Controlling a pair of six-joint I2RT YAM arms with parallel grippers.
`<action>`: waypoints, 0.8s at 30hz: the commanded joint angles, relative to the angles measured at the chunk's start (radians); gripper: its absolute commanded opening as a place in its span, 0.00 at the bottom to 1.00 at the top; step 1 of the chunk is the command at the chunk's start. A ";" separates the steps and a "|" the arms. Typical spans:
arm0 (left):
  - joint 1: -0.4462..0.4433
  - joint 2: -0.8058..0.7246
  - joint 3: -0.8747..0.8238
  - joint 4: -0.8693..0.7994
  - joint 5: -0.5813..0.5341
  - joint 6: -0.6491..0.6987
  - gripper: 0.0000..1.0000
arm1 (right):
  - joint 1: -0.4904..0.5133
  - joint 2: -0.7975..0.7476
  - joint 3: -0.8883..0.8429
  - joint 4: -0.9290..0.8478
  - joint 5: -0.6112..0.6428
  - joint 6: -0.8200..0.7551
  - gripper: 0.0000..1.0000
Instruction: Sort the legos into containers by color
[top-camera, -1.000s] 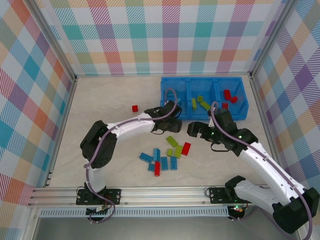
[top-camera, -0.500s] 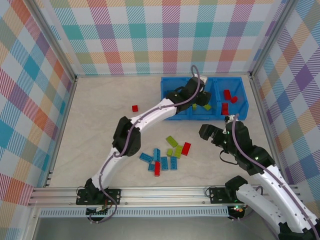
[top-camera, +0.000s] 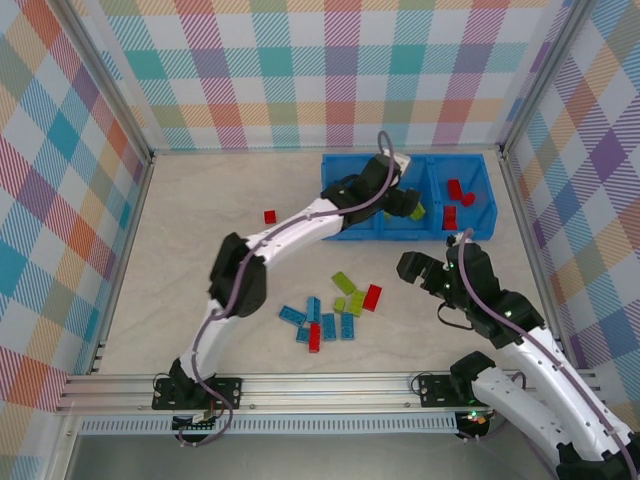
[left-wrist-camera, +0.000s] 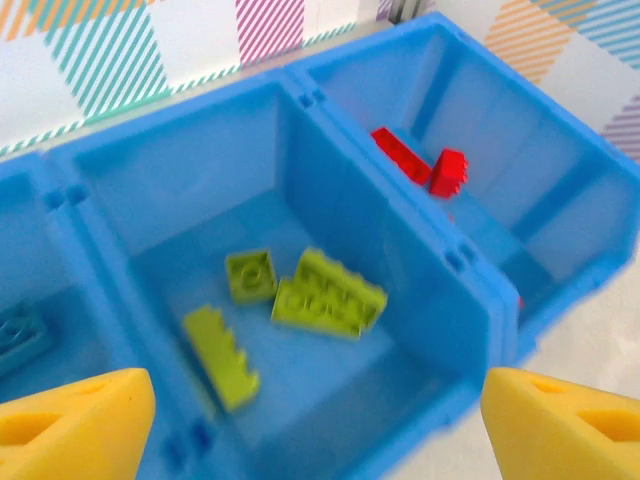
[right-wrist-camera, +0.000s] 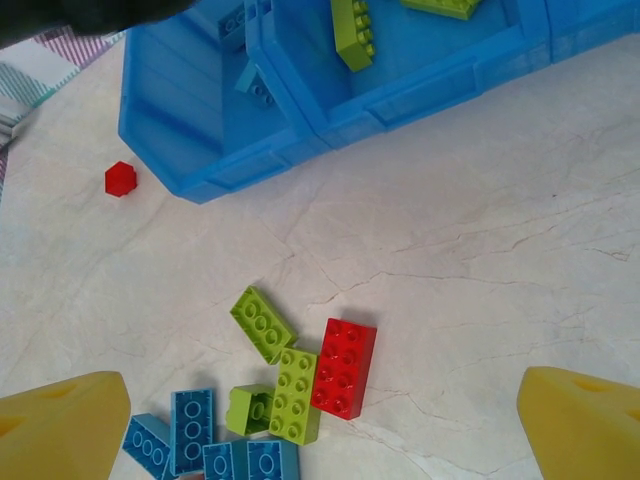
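Left claw (left-wrist-camera: 320, 415) gapes over the glossy blue plastic bin (left-wrist-camera: 385, 225) holding studded lime bricks (left-wrist-camera: 328, 292); right claw (right-wrist-camera: 320, 420) gapes above the veined, stone-look table (right-wrist-camera: 480, 230).

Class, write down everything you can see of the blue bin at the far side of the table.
The bin is bright blue, glossy moulded plastic, one piece split by upright walls into three open-topped rectangular compartments side by side. It sits flat on the pale table, far right. The middle compartment holds lime green bricks, the right one red bricks, the left one two light blue bricks. The left gripper hovers open above the middle compartment.
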 joint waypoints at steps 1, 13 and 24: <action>-0.016 -0.288 -0.244 0.188 0.002 0.033 0.86 | -0.003 0.061 -0.004 -0.007 -0.022 -0.012 1.00; -0.039 -1.047 -0.905 -0.051 0.137 0.283 0.92 | 0.046 0.602 0.066 0.036 -0.194 0.068 0.95; -0.055 -1.408 -1.168 -0.276 0.187 0.224 1.00 | 0.098 0.891 0.142 0.141 -0.187 0.163 0.70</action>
